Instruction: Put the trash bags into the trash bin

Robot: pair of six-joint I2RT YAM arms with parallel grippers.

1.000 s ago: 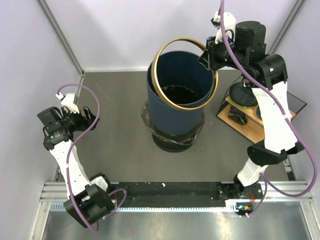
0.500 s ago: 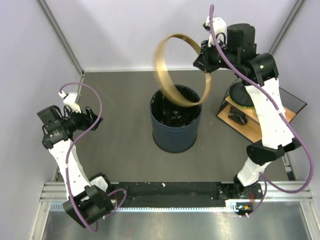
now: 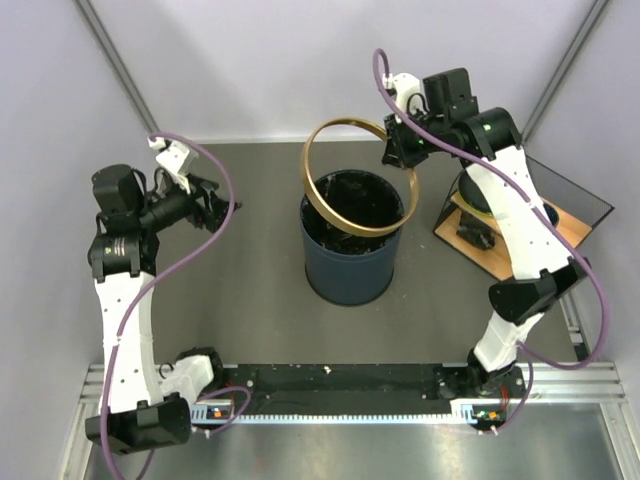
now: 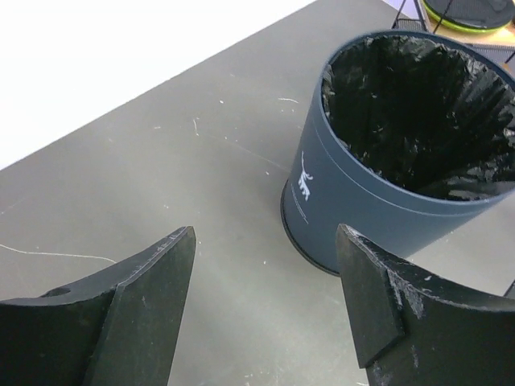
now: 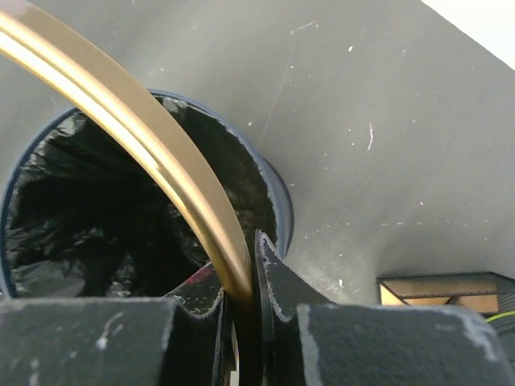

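Observation:
The dark navy trash bin (image 3: 350, 270) stands upright mid-table, and the glossy black trash bag (image 3: 356, 205) lines its inside. Its gold rim ring (image 3: 308, 180) is off the bin and hangs tilted over the mouth. My right gripper (image 3: 400, 150) is shut on that ring at its far right side. In the right wrist view the ring (image 5: 161, 153) runs between the gripper (image 5: 241, 273) fingers, above the bag (image 5: 80, 217). My left gripper (image 3: 215, 195) hovers open and holds nothing, left of the bin. In its wrist view the gripper (image 4: 265, 237) faces the bin (image 4: 354, 217) and the bag (image 4: 418, 112).
A wooden tray (image 3: 500, 262) with a green-rimmed black object stands at the right, beside a dark panel (image 3: 585, 205). The same green-rimmed object (image 4: 471, 12) shows beyond the bin. White walls close the back and both sides.
The bin, hanging raised from the ring a second ago, now stands on the table. The ring came free, rose, then came down over the mouth. My left arm swung up toward the bin.

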